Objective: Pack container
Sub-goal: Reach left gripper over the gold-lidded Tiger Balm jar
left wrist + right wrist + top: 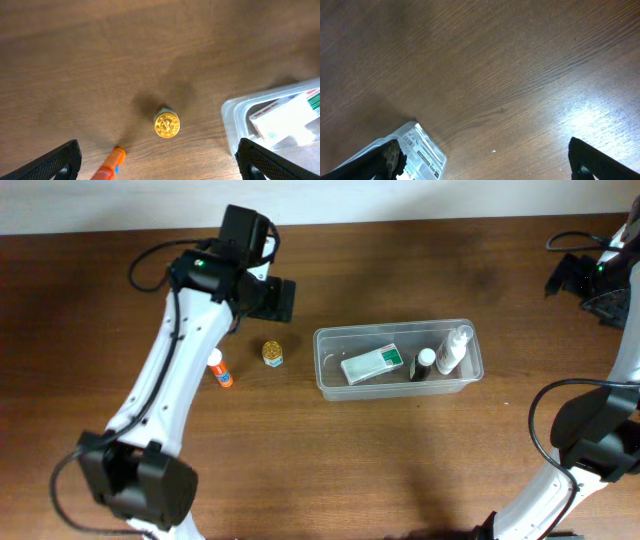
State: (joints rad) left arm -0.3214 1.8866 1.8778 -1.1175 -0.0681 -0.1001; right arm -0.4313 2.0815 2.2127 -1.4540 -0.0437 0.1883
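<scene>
The clear container [395, 331] stands right of the table's middle. It holds a white and green box [372, 364], a dark bottle [424, 365] and a white bottle [452, 350]. A small gold-capped jar [272, 354] and an orange tube [220, 369] lie on the table to its left. My left gripper [275, 298] is open and empty, hovering behind the jar. In the left wrist view the jar [166, 124] and tube [111, 165] lie between the open fingers [160, 167], with the container's corner [235, 115] at right. My right gripper [572, 277] is open and empty at the far right.
The table is dark brown wood. In the right wrist view a clear plastic corner with a printed label [422, 150] shows beside the left finger of the open gripper [487, 162]. Black cables run beside both arms.
</scene>
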